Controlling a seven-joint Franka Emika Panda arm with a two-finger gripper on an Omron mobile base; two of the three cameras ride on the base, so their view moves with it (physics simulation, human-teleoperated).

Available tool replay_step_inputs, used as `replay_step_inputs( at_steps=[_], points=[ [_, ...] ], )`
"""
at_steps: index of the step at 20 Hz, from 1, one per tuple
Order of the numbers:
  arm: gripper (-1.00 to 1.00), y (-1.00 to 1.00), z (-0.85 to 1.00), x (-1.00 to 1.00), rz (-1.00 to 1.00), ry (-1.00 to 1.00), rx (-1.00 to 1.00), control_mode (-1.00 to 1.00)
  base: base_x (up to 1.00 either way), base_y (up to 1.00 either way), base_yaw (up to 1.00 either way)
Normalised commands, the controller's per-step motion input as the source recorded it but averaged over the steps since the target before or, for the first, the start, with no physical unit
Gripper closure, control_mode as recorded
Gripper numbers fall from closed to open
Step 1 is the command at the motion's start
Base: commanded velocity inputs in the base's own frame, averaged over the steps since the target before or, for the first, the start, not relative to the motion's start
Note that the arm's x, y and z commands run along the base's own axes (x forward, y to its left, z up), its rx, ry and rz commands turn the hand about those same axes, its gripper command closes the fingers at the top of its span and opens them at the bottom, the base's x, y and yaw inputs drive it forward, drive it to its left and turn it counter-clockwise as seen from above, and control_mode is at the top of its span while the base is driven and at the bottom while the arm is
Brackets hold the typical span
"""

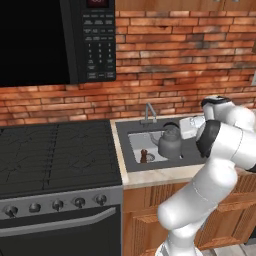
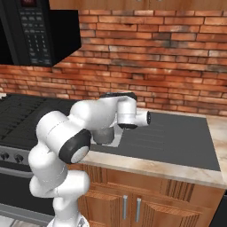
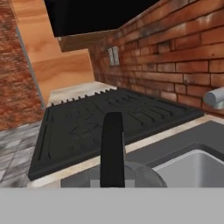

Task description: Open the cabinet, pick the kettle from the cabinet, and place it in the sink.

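The grey metal kettle (image 1: 170, 143) stands upright in the light grey sink (image 1: 137, 142), below the chrome faucet (image 1: 148, 113). My gripper (image 1: 181, 129) is level with the kettle's handle, close on its right; its fingers are hidden. In the hand view the black arched handle (image 3: 113, 148) rises right in front of the camera over the rounded kettle body (image 3: 138, 175), with the sink basin (image 3: 197, 168) to the right. My arm covers most of the sink in the right base view. Just the lower edge of the wooden wall cabinet (image 1: 175, 4) is visible; its doors are mostly out of view.
A small brown shaker (image 1: 144, 156) stands in the sink left of the kettle. The black stovetop (image 1: 55, 150) lies to the left under a black microwave (image 1: 55, 40). A brick wall (image 1: 190, 60) runs behind. The dark ridged drainboard (image 2: 177, 139) extends right of the sink.
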Motion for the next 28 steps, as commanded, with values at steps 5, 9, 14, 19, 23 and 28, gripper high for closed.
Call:
replay_step_inputs(
  at_steps=[5, 9, 14, 19, 23, 28],
  points=[
    [1.00, 0.00, -0.19, 0.22, 0.03, 0.00, -0.02, -1.00, 0.00, 0.00, 0.00],
    [1.00, 0.00, -0.18, 0.22, 0.04, 0.00, -0.01, -1.00, 0.00, 0.00, 0.00],
    [1.00, 0.00, -0.15, 0.22, 0.04, 0.00, -0.02, -1.00, 0.00, 0.00, 0.00],
    [1.00, 0.00, -0.14, 0.22, 0.01, 0.00, -0.05, -1.00, 0.00, 0.00, 0.00],
    [1.00, 0.00, -0.13, 0.21, 0.00, 0.00, -0.06, -1.00, 0.00, 0.00, 0.00],
    [1.00, 0.05, -0.13, 0.17, 0.00, -0.01, -0.10, -1.00, 0.00, 0.00, 0.00]
  ],
)
